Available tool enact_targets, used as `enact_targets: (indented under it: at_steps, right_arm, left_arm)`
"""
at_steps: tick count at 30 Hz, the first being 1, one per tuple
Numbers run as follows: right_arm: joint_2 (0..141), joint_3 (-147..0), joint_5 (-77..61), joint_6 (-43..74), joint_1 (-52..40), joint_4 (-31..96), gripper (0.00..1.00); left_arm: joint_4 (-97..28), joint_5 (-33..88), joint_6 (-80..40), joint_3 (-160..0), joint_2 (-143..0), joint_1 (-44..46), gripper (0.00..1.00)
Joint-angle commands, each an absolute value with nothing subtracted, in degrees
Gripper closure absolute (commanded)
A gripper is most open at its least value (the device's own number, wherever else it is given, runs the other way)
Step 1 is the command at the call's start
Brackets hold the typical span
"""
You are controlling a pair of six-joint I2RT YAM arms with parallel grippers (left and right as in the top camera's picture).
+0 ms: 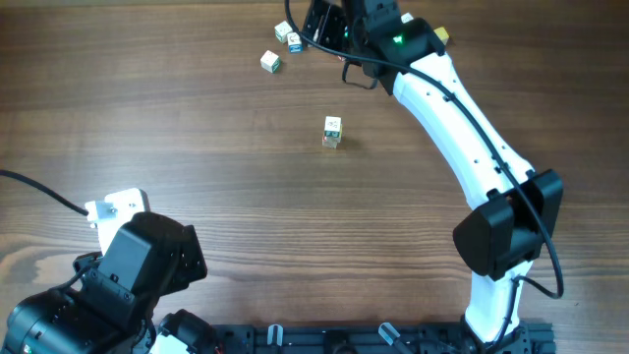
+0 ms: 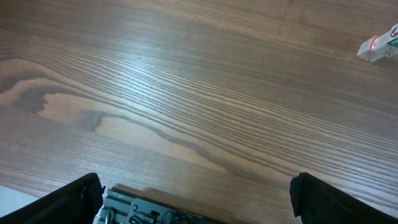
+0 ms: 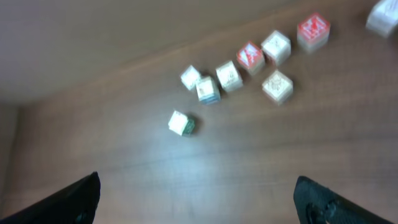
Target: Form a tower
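Right hand (image 3: 196,190) spread wide, empty, above loose cubes (image 3: 229,76) at far side of counter (image 1: 197,147). Left hand (image 2: 196,193) wide too, empty. Tower (image 1: 332,131) stands mid-counter, well apart. Likely light, tippy; pinch added cubes by opposite sides.

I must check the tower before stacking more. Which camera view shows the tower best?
Overhead: the tower stands whole and alone. The left wrist view catches what is probably it, cut by the top right edge. The right wrist view shows only loose cubes.
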State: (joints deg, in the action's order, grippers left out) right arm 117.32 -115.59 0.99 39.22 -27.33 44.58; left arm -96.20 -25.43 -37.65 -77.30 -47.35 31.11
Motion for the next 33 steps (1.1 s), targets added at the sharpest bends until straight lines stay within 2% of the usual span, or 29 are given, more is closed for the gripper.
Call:
enact_targets:
  at_steps: [1,3,7,15,21,27,33]
  right_arm:
    - [117.0,-115.3,0.0,42.2,-27.8,52.5,0.00]
    - [117.0,-114.6,1.8,48.4,-27.8,58.2,0.00]
    - [118.8,-113.9,1.2,49.6,-28.5,63.1,0.00]
    - [122.7,-113.9,1.7,53.2,-34.0,64.5,0.00]
    - [126.7,-113.9,6.2,58.8,-34.0,68.6,0.00]
    - [127.3,-113.9,9.5,58.3,-33.6,67.7,0.00]
    - [129.9,-113.9,2.5,52.4,-32.8,65.2,0.00]
  left_arm:
    - [-96.1,-25.5,-38.2,-77.3,-47.3,30.9,0.00]
    - [-96.1,-25.5,-38.2,-77.2,-47.3,30.9,0.00]
    - [-96.1,-25.5,-38.2,-77.3,-47.3,30.9,0.00]
    - [-96.1,-25.5,-38.2,-77.3,-47.3,30.9,0.00]
    - [-96.1,-25.5,-38.2,-77.3,-47.3,30.9,0.00]
    - [-96.1,-25.5,-38.2,-77.3,-47.3,30.9,0.00]
    - [-96.1,-25.5,-38.2,-77.2,-47.3,30.9,0.00]
